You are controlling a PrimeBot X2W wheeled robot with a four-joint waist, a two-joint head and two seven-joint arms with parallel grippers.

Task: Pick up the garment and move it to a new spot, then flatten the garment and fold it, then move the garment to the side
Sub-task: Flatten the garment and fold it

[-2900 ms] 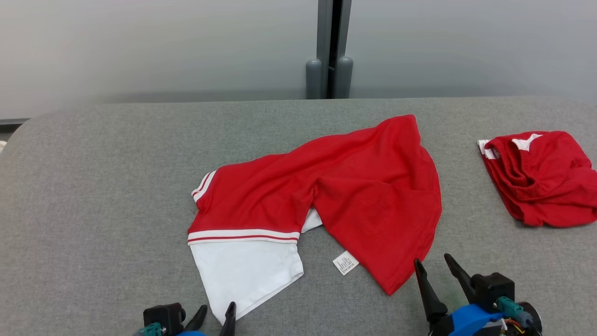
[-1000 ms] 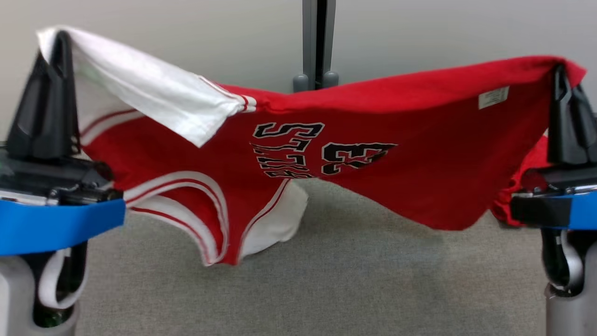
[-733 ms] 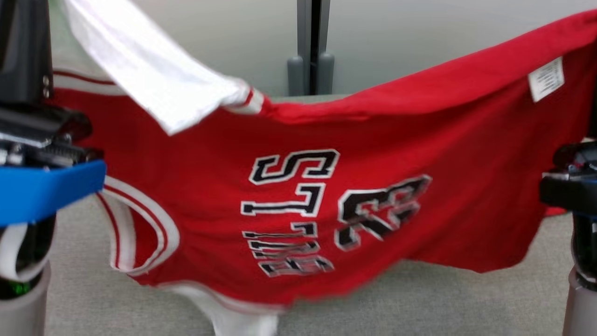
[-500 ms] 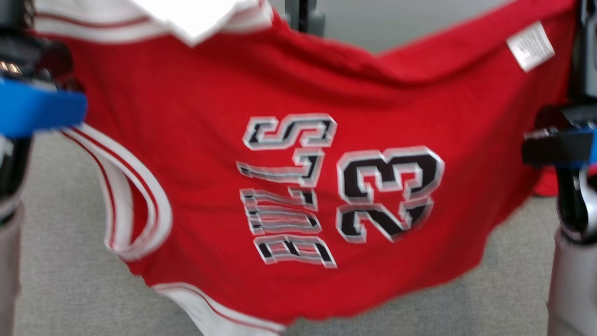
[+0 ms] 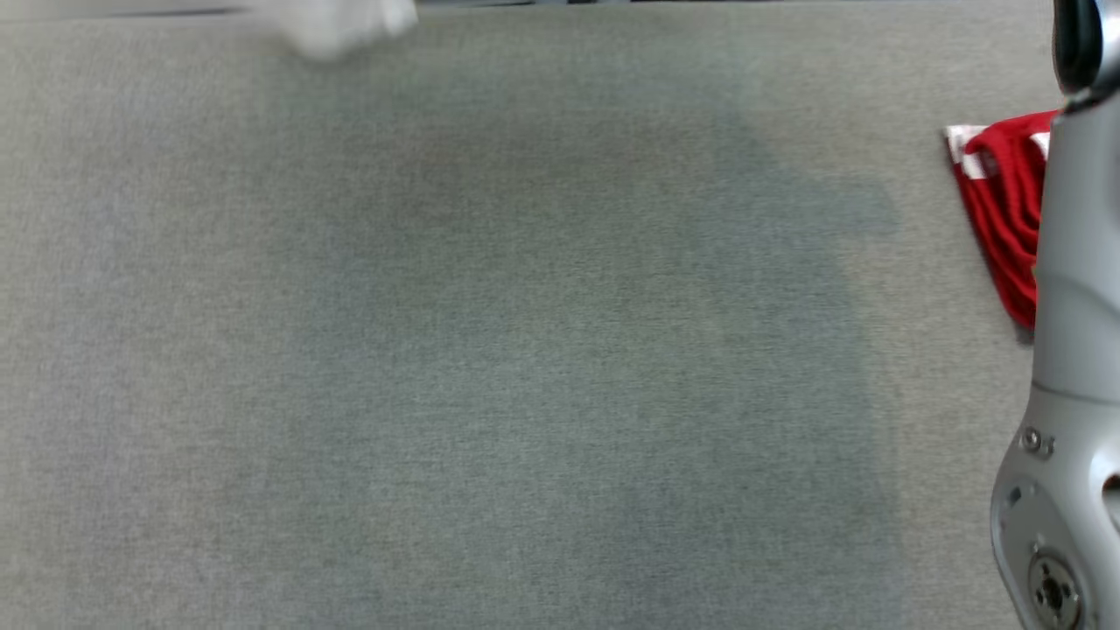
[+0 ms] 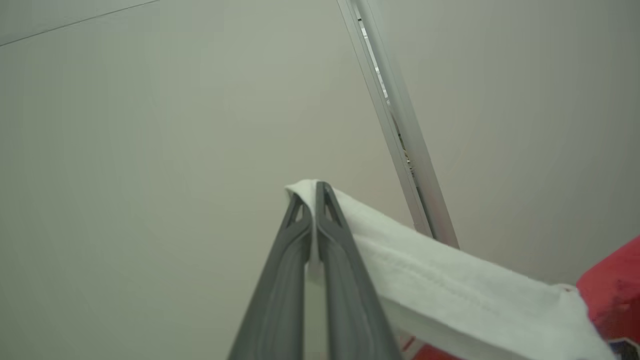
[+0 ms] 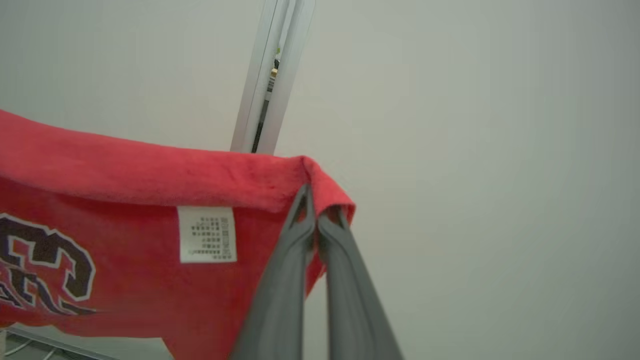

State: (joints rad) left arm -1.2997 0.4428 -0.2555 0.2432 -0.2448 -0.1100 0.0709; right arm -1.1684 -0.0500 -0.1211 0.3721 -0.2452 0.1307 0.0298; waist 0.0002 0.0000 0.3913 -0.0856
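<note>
Gone from the middle of the head view is the garment, which a moment ago hung right across it. A pale blur at that view's top left is probably its white panel. The view itself has shifted too, so part of that change is my head moving rather than the cloth.

I hold the garment in the air, stretched between my two arms. My left gripper is pinched tight on the corner of the white panel, with the fingers pressed together and the fabric folded over their tips. My right gripper is clamped the same way on a red corner, just beside the care label, with the black number print hanging further along. I judge this two-corner hold is meant to let the cloth's own weight pull it open, so it can come down spread rather than bunched.

Below, the grey table carries a broad darker patch, likely the shadow of the hanging garment, which would mark roughly where it would land. A second red garment lies crumpled at the table's right side, half hidden behind my right forearm. I think it is the one thing to stay clear of when laying down. The wall and a metal post stand behind, well apart from the cloth.
</note>
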